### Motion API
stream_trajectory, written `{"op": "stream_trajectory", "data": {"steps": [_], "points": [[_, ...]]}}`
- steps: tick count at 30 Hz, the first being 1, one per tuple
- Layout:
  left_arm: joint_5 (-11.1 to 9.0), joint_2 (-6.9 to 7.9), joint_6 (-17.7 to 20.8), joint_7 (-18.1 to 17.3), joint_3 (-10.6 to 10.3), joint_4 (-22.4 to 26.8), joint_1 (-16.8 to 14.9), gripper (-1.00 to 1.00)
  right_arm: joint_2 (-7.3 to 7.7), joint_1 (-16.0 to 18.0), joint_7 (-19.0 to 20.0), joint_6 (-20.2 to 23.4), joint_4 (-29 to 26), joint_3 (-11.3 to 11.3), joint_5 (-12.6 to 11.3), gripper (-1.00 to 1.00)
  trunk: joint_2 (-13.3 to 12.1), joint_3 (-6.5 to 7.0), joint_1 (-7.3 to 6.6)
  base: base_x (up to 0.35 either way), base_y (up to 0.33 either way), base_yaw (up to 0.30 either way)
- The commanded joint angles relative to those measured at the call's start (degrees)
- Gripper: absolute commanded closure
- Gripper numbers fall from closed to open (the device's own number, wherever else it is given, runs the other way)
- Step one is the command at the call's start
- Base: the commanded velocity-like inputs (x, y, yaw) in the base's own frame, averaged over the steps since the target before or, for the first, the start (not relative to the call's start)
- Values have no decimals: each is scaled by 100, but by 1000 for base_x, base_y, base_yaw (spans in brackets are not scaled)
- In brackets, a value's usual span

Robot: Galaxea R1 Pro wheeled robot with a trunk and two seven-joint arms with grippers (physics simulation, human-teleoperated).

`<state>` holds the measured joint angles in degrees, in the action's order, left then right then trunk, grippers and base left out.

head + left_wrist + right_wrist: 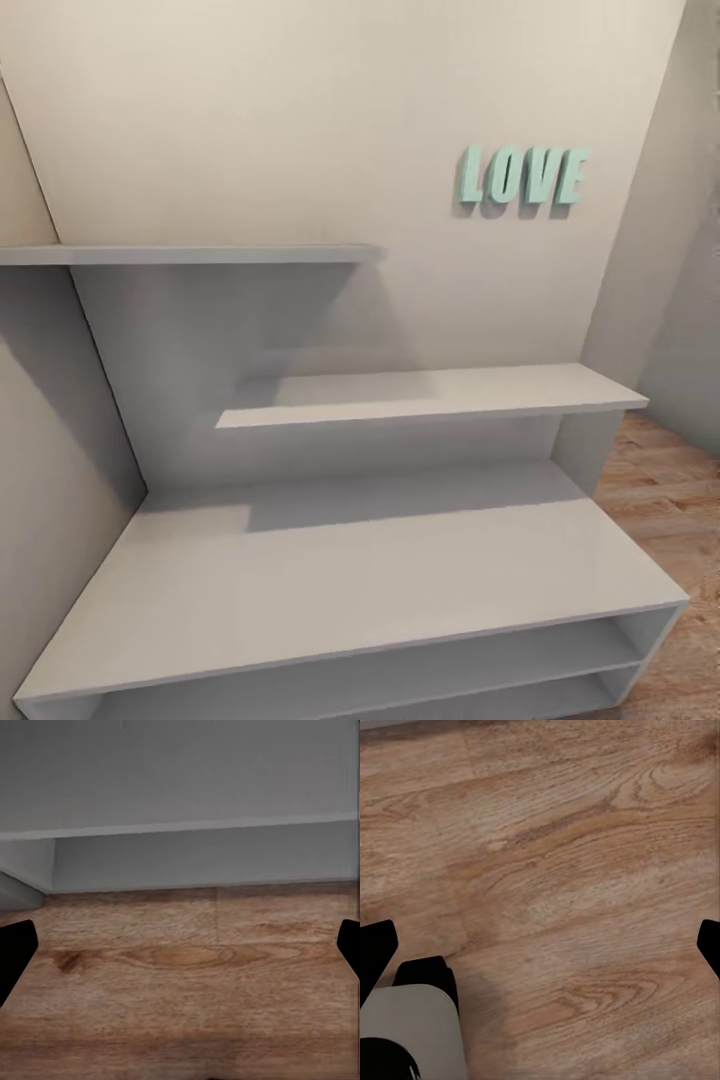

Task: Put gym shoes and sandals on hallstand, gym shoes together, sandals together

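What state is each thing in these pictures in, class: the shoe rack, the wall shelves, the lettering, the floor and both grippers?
Hallstand: top bare, visible shelf compartments hold nothing.
Upper wall shelf: bare.
Lower wall shelf: bare.
LOVE letters: upright on the wall.
Corridor floor: bare wood under both wrists.
Left gripper: open, holding nothing.
Right gripper: open, holding nothing.

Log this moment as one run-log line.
phase: facing hallstand | rack top: bare | shoes: none on its top | left gripper: open, over corridor floor | right gripper: open, over floor | wall: LOVE letters
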<state>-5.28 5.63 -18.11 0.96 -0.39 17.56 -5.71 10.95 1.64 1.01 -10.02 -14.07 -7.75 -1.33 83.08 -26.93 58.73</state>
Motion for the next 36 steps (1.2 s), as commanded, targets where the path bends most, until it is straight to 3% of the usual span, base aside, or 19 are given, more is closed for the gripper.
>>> {"op": "stream_trajectory", "data": {"steps": [1,36], "points": [[0,-2,0,0,-1,-1,0,-100,-8,-3,1,-2,0,0,0,-100,0,0,0,0,0,-113],[5,-31,0,0,-1,-15,0,-100,-45,-14,4,-9,1,3,1,-100,0,0,0,-27,0,-25]]}}
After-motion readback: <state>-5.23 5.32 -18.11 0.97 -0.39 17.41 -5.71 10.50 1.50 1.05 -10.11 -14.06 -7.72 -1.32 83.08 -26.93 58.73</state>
